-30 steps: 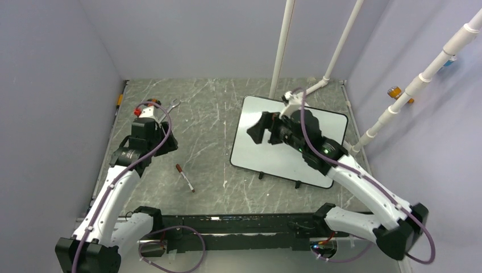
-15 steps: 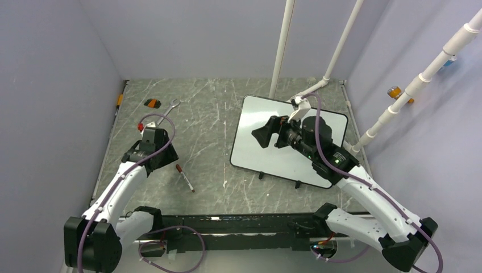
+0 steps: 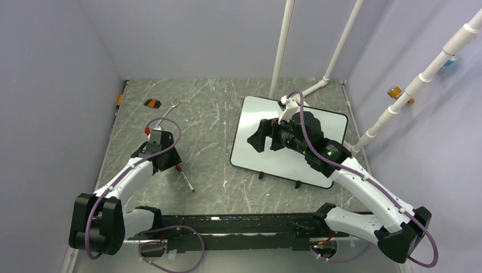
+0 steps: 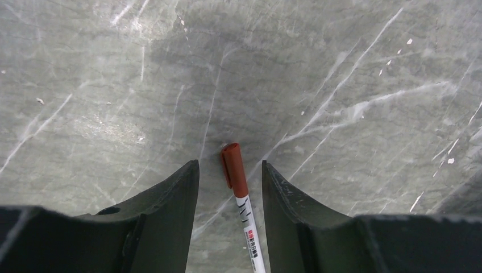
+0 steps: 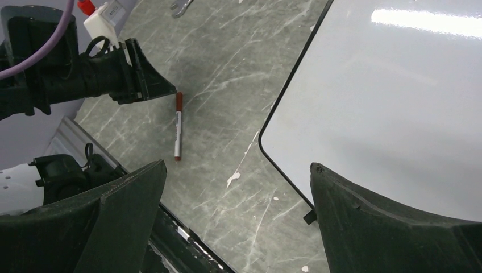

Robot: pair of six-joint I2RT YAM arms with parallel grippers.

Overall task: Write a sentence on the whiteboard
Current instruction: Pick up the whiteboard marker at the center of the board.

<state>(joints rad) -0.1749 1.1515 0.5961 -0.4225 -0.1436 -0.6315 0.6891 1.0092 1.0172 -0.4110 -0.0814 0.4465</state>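
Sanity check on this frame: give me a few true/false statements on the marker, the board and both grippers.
1. The fingers of the left gripper straddle the marker lying on the table. True.
2. The whiteboard carries writing. False: its visible surface is blank.
3. The right gripper holds the marker. False: it is open and empty, above the whiteboard.
4. A wrench lies toward the table's far left. True.

Light was even, diffuse, from overhead. Bright glare streak sat on whiteboard (image 5: 398, 114) in right wrist view. Soft shadow darkened table (image 4: 85, 68) in left wrist view. Focus was sharp.
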